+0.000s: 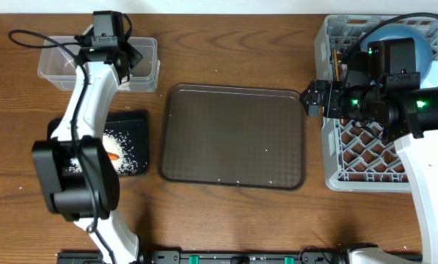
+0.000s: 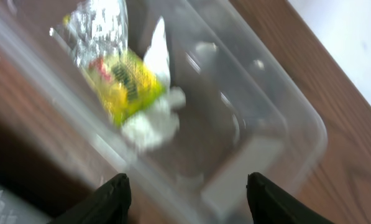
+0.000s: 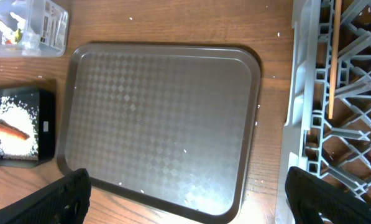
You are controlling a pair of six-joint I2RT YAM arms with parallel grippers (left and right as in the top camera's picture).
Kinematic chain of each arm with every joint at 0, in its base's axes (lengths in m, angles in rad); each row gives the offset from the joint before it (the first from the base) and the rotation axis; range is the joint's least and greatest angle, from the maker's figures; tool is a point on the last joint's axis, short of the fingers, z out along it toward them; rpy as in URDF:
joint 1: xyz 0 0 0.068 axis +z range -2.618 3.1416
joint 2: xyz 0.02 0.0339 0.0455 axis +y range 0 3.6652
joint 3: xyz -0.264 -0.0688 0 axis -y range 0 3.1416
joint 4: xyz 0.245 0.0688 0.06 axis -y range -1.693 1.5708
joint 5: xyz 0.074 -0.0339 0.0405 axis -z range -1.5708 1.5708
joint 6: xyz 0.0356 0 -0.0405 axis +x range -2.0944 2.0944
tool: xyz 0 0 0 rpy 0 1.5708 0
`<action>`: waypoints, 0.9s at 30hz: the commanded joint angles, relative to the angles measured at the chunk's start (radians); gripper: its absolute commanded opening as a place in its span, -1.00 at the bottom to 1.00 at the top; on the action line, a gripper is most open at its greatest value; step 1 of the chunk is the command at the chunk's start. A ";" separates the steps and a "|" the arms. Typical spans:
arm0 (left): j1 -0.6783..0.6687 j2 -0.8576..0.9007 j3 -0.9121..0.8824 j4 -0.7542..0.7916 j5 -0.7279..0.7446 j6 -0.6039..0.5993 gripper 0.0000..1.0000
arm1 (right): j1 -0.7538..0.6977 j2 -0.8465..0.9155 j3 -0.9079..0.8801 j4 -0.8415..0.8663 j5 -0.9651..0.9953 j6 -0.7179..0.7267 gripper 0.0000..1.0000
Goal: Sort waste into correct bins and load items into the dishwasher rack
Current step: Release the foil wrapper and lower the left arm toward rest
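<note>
- Overhead, left gripper (image 1: 125, 62) hangs above clear plastic rectangular tub (image 1: 57, 70); right gripper (image 1: 310, 97) is beside large grey lattice rack (image 1: 365, 158).
- Left wrist: fingers (image 2: 114, 199) spread, empty; crumpled silver foil (image 2: 101, 25), green-yellow wrapper (image 2: 126, 84) and white tissue (image 2: 151, 124) lie in tub.
- Right wrist: fingers (image 3: 67, 199) spread; small orange carrot (image 3: 8, 129) on rice (image 3: 14, 118) in shallow black tray (image 3: 45, 127).

Brown wooden table (image 1: 226, 44), inspected.
Far left, clear plastic tub (image 1: 53, 70); near left, black tray (image 1: 141, 117); centre, brown tray (image 1: 233, 136); right, grey plastic crate (image 1: 362, 178).
</note>
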 commanded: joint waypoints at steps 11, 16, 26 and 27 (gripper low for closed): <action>0.004 -0.322 -0.003 -0.575 0.084 -0.006 0.26 | 0.006 -0.016 0.003 -0.001 0.006 0.000 0.98; 0.004 -0.451 -0.028 -0.728 0.084 -0.009 0.26 | 0.006 -0.016 0.003 -0.001 0.006 0.000 0.99; 0.004 -0.737 -0.112 -1.011 0.084 -0.013 0.96 | 0.006 -0.016 0.003 -0.001 0.006 0.000 0.99; 0.004 -0.754 -0.112 -1.039 0.084 -0.013 0.96 | 0.006 -0.016 0.003 -0.001 0.006 0.000 0.99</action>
